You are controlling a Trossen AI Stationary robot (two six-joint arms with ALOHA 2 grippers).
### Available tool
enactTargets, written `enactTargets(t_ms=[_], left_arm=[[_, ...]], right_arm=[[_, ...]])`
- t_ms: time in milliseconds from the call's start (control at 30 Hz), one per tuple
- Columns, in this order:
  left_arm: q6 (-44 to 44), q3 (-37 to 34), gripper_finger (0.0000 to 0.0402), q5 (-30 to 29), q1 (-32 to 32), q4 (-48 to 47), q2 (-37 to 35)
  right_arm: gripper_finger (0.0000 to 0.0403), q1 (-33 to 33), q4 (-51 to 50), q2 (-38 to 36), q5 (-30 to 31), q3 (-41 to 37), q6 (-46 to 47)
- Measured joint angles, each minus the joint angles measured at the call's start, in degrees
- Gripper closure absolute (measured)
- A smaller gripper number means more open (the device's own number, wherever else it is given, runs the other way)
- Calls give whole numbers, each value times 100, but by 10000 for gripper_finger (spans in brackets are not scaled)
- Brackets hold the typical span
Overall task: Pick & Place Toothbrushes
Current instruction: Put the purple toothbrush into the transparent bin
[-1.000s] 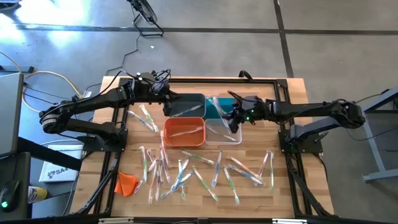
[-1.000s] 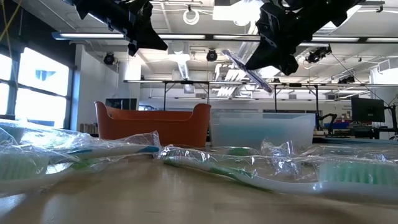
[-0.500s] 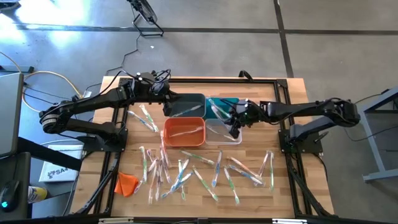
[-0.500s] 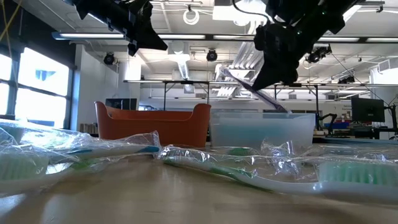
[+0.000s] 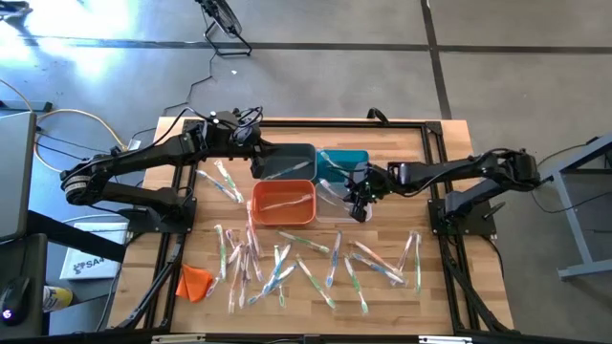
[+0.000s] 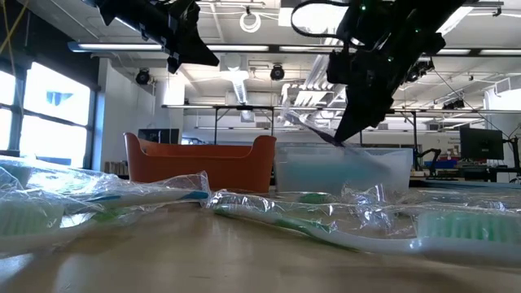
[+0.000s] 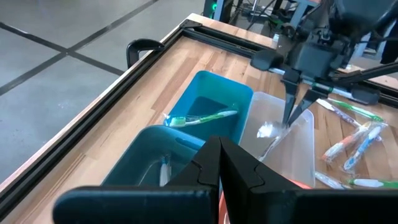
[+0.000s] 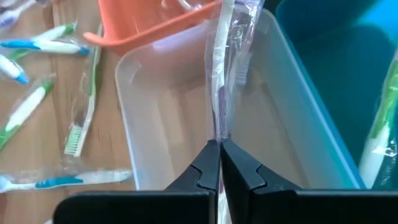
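High view — teal bin (image 5: 346, 162) — green toothbrush (image 7: 202, 117) inside

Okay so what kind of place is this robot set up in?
Probably a robotics lab or industrial workshop. The low view shows an open ceiling with ducts and strip lights and rows of metal-framed workbenches behind the table. The high view shows a bare concrete floor with a cable trailing across it.

Bare wood is left beside the clear bin (image 5: 341, 204) toward the right table edge; its near side is crowded by scattered toothbrushes (image 5: 316, 260).
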Motion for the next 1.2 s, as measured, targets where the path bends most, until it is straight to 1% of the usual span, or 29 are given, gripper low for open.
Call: enactTargets(t_ms=[433, 633, 767, 1000, 1200], left_arm=[[104, -1, 401, -90, 1, -30, 0], [106, -2, 401, -93, 0, -30, 0], [106, -2, 401, -95, 0, -31, 0], [183, -2, 401, -98, 1, -71, 0], [257, -2, 401, -109, 0, -175, 0]], right_arm=[[399, -4, -127, 462, -134, 0, -42], [399, -9, -115, 469, -85, 0, -40], [399, -9, -111, 469, 64, 0, -58], [399, -9, 91, 469, -30, 0, -173], [399, -9, 70, 467, -149, 0, -156]])
